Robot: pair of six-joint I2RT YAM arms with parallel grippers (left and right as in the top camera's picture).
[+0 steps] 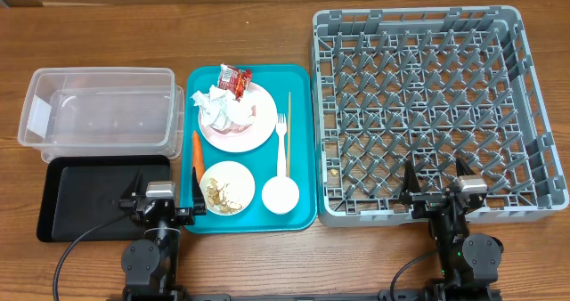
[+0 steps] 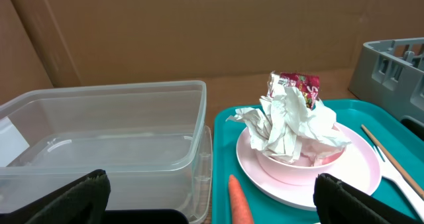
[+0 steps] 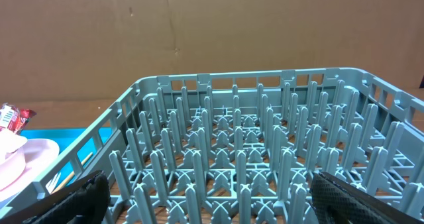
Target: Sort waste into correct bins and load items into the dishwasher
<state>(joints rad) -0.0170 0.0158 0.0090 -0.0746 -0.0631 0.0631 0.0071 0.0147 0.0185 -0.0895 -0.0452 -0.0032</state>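
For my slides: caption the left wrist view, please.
Crumpled napkins on pink plate, red wrapper behind, clear tub alongside.

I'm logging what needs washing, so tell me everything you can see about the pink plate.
The pink plate is round, pale and smooth, plastic or ceramic by its look. It lies flat at the back of the teal tray, left of the white fork. A matching pink bowl seems to sit on it, holding crumpled white napkins, with a red wrapper at its far edge.

We note 2 black units, left arm [image 1: 150,252] and right arm [image 1: 469,250]: silver wrist blocks [image 1: 159,190], black cables [image 1: 75,248], dark claw fingers [image 2: 66,201].
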